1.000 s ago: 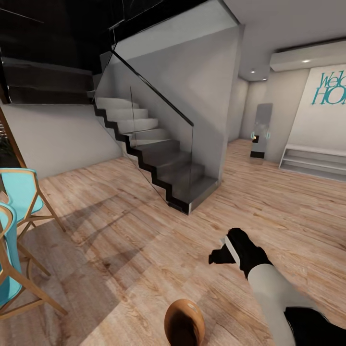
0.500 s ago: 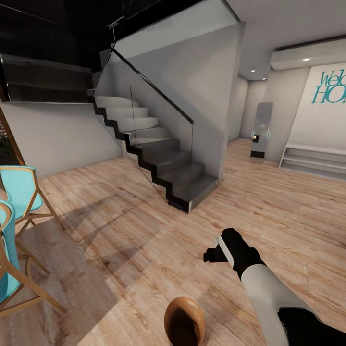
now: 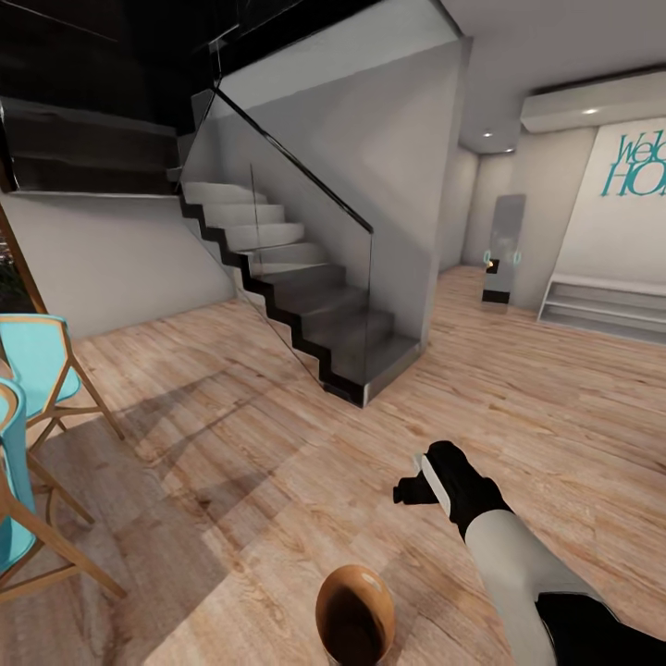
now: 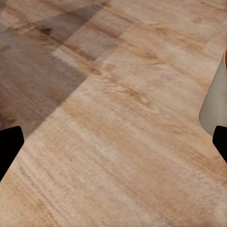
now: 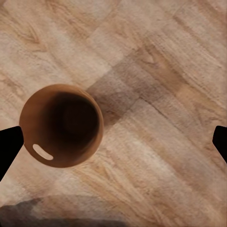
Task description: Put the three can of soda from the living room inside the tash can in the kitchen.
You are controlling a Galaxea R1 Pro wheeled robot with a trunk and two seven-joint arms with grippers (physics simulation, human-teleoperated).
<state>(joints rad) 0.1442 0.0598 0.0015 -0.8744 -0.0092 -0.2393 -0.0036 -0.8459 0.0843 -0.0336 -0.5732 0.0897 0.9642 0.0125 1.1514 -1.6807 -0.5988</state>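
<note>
The tash can [image 3: 354, 615] stands on the wood floor at the bottom middle of the head view, its copper-brown inside facing up. From above, the tash can [image 5: 61, 125] shows its slot-shaped handle hole [image 5: 42, 152] near the rim. My right gripper [image 3: 413, 488] hangs over the floor just beyond and right of the can; the right gripper [image 5: 115, 144] is open with nothing between its fingers. My left gripper [image 4: 115, 144] is open over bare floor, with the can's pale grey outside [image 4: 215, 101] beside it. The soda cans are out of view.
A dark staircase with a glass railing [image 3: 305, 305] rises ahead. Teal chairs with wood frames [image 3: 37, 370] stand at the left edge. A white wall with teal lettering [image 3: 634, 166] and low white shelves [image 3: 601, 310] lie at the far right. Wood floor stretches between.
The whole picture has shifted slightly, so the camera moved. My right arm has drifted a little to the left over the floor. The tash can has shifted slightly up in the picture.
</note>
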